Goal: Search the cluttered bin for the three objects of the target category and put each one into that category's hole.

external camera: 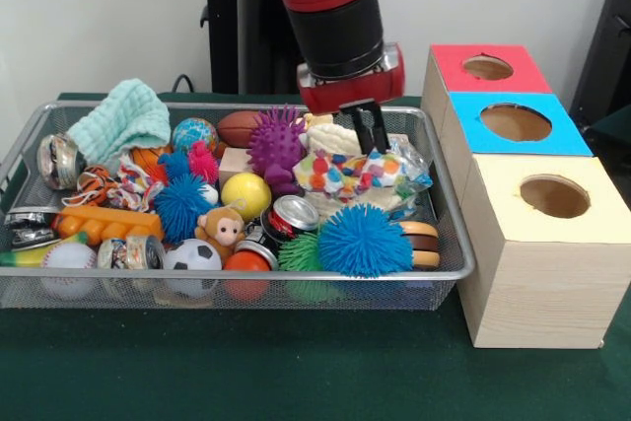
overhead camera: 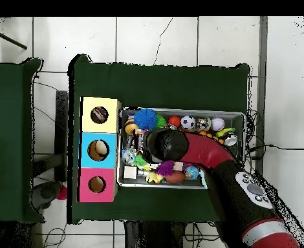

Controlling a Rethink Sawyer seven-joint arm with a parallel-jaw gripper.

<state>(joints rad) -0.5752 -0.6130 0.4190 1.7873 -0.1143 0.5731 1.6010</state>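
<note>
This place looks like a robotics lab. A red and black arm (external camera: 325,7) on a pedestal stands at a bench (external camera: 246,372) covered with green cloth. The floor (overhead camera: 154,39) has pale tiles, cables lie on it, and the wall (external camera: 89,17) behind is plain white.

Even, bright indoor light; soft shadow under bin (external camera: 449,273); glare on cans; slight overall blur.

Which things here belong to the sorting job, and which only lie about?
Job:
silver wire mesh bin
white polka-dot cloth toy
yellow-surround round hole
gripper

Lying about:
blue spiky rubber ball
mint knitted cloth
yellow smooth ball
small soccer ball
</note>
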